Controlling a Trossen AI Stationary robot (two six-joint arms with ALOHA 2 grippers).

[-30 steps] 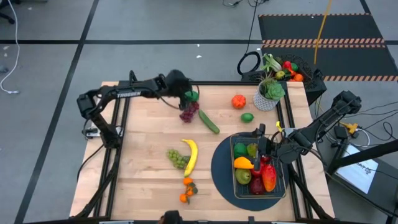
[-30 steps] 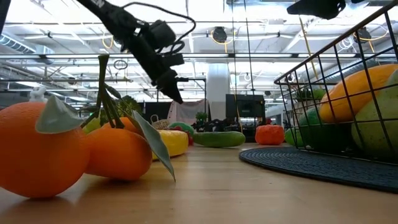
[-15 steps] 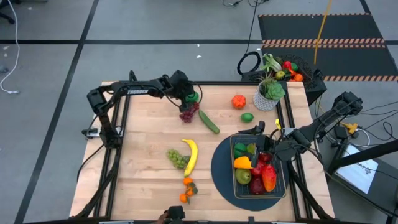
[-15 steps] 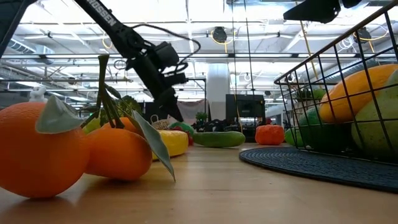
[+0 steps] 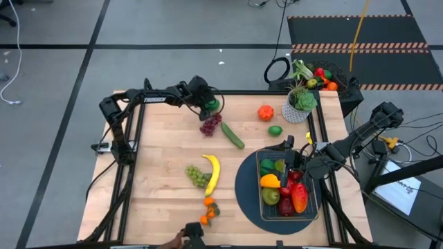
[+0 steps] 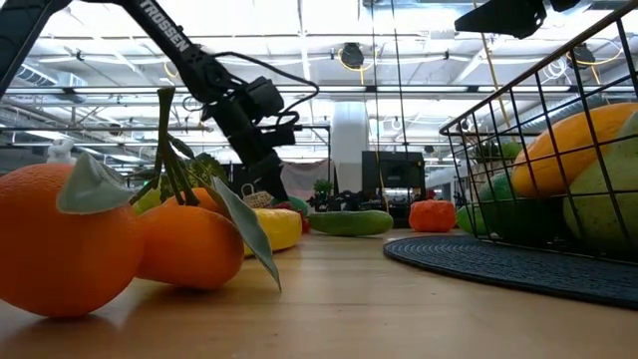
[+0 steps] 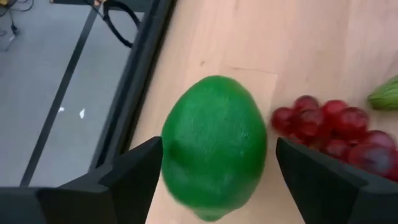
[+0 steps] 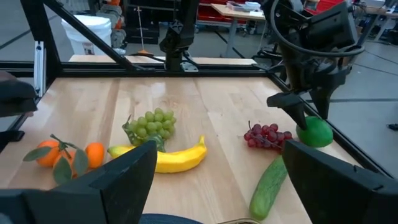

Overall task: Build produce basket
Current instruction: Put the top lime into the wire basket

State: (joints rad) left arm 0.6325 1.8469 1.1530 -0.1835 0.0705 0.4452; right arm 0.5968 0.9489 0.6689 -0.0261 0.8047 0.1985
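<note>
A green lime (image 7: 214,143) lies near the table's far edge. My left gripper (image 5: 210,106) is open and slants down over it, one finger on each side. Purple grapes (image 5: 211,125) and a cucumber (image 5: 232,135) lie just beside it. A banana (image 5: 212,173), green grapes (image 5: 197,176) and oranges (image 5: 208,211) lie toward the near edge. The wire basket (image 5: 311,200) holds several fruits and rests on a dark round mat (image 5: 246,194). My right gripper (image 5: 289,153) hangs open above the basket's far end, holding nothing. My left gripper comes at the lime from above on a slant, with its fingers (image 7: 134,174) to either side of the lime's middle. The gaps are very narrow, and I cannot tell whether the fingers touch it. The lime rests on the table.
A red-orange fruit (image 5: 266,112) and a second lime (image 5: 275,130) lie far right. A potted plant (image 5: 299,105) stands at the far right corner. A black bin (image 5: 320,77) with more produce sits beyond it. Bare wood lies left of the green grapes.
My left gripper has sunk toward the lime at the table's far edge and now stands lower around it. The lime and the other produce have kept their places. My right gripper has kept still.
</note>
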